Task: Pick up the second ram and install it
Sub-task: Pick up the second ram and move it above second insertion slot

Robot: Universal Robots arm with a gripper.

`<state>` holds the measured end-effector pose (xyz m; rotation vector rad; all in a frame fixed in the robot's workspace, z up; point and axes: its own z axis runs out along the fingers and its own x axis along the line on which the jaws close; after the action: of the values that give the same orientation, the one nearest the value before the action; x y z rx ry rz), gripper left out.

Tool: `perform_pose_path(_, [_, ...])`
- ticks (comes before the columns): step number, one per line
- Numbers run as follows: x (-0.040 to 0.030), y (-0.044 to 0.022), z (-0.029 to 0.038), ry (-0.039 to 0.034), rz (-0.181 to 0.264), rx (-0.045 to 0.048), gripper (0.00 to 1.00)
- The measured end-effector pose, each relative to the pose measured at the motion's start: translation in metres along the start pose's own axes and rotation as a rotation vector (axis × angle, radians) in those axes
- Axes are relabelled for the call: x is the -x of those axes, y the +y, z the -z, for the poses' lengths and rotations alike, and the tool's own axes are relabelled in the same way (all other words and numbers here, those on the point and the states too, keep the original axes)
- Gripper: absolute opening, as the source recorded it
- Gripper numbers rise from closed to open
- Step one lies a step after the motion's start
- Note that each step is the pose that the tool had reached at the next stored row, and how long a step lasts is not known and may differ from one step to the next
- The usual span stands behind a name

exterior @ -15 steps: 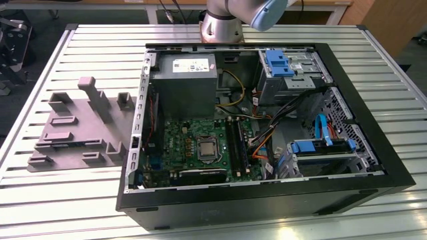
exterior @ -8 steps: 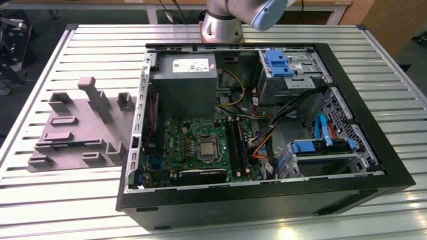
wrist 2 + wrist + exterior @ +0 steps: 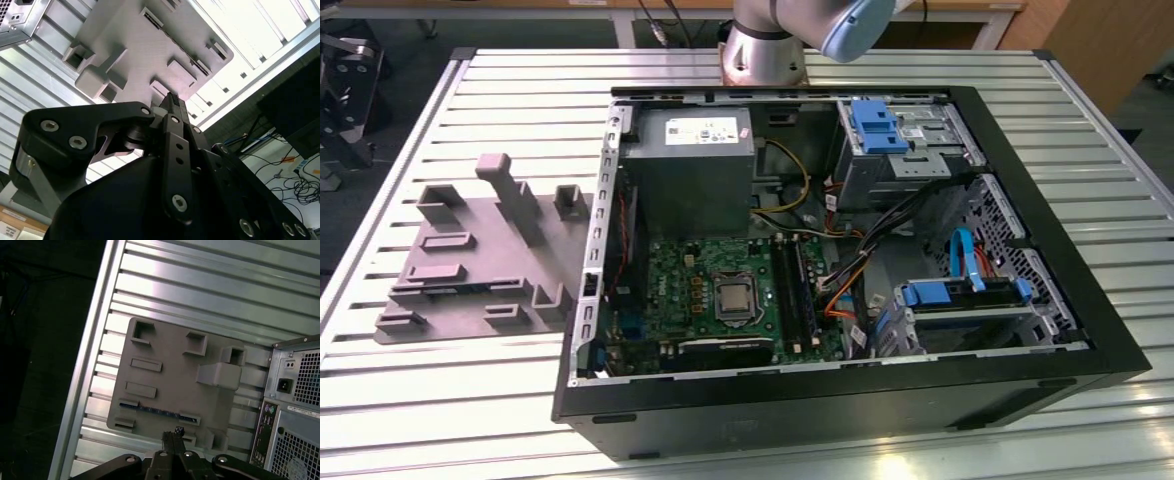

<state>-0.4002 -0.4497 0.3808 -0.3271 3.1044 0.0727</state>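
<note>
Item: second ram (image 3: 159, 410), a long, narrow dark memory stick flecked with blue. It stands on edge between two end slots of the grey 3D-printed holder plate (image 3: 165, 370), which lies on the ribbed aluminium table (image 3: 200, 285) beside the open black tower computer case (image 3: 854, 400). Handling, as I judge it: light, stiff and thin, fragile at the chips and along the contact edge. I would pinch it across its flat faces near mid-length, squarely, so it does not tilt in the slots. Tool: black two-finger gripper (image 3: 173, 433), hanging high above the table, well away from the stick, fingers closed together with nothing between them. Writing: a white label (image 3: 700, 128) on the grey metal power supply box (image 3: 687, 180), print too small for me to read. Seen edge-on, the stick shows me no label.
</note>
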Motion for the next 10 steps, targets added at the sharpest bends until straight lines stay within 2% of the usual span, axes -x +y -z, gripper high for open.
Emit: perform_pose_path(10, [-0.0001,0.0,0.0,0.0009,0.02,0.0005,0.11])
